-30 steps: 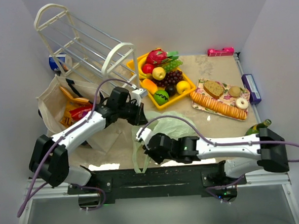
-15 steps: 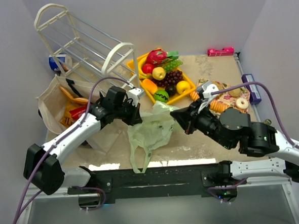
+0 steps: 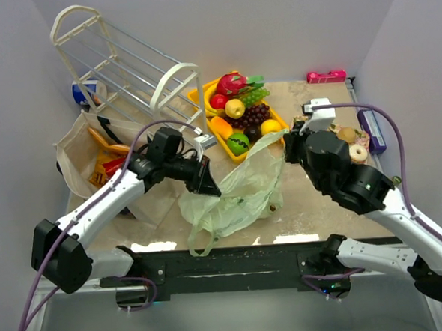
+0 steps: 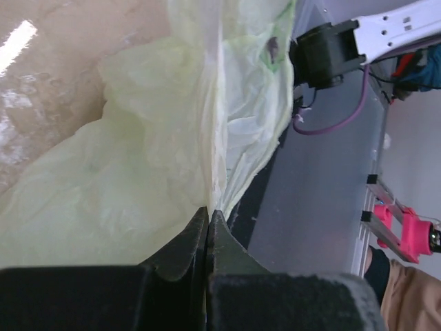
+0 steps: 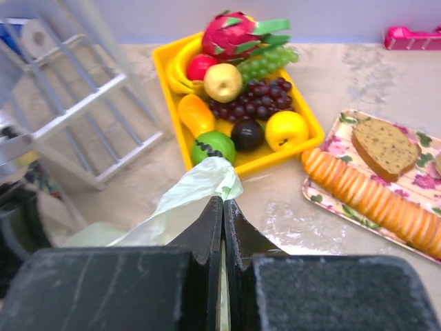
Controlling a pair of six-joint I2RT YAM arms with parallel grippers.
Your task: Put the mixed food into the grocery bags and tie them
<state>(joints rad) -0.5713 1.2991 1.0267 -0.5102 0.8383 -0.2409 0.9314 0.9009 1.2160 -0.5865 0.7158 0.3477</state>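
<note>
The green plastic bag (image 3: 237, 191) lies at the centre of the top view, stretched as a slack sheet between the two grippers, with one loop handle trailing toward the lower edge. One edge is pinched by the left gripper (image 3: 207, 183), whose jaws are pressed together on the film. The opposite edge is pinched the same way by the right gripper (image 3: 289, 142), held just beside the lower right side of the yellow tray (image 3: 197, 99). The toy fruit (image 3: 257, 117) is still heaped on that tray, and snack packets (image 3: 109, 168) lie in the beige tote (image 3: 77, 144) at the left of the frame. Whether anything is inside the green bag cannot be told.

The film is thin, so a tear or a slip from either pinch is judged the main risk if the grippers are drawn further apart. The mouth may also stay shut if only a single layer has been caught on each side. The fruit could be knocked by the raised bag edge, which hangs close to the tray.

Compared with a second ago, the right gripper has been carried from the lower centre of the frame, close to the near edge, up to the right of centre. The bag, then a small crumpled heap, has been pulled out wide, and the left gripper has been shifted a little lower.
</note>
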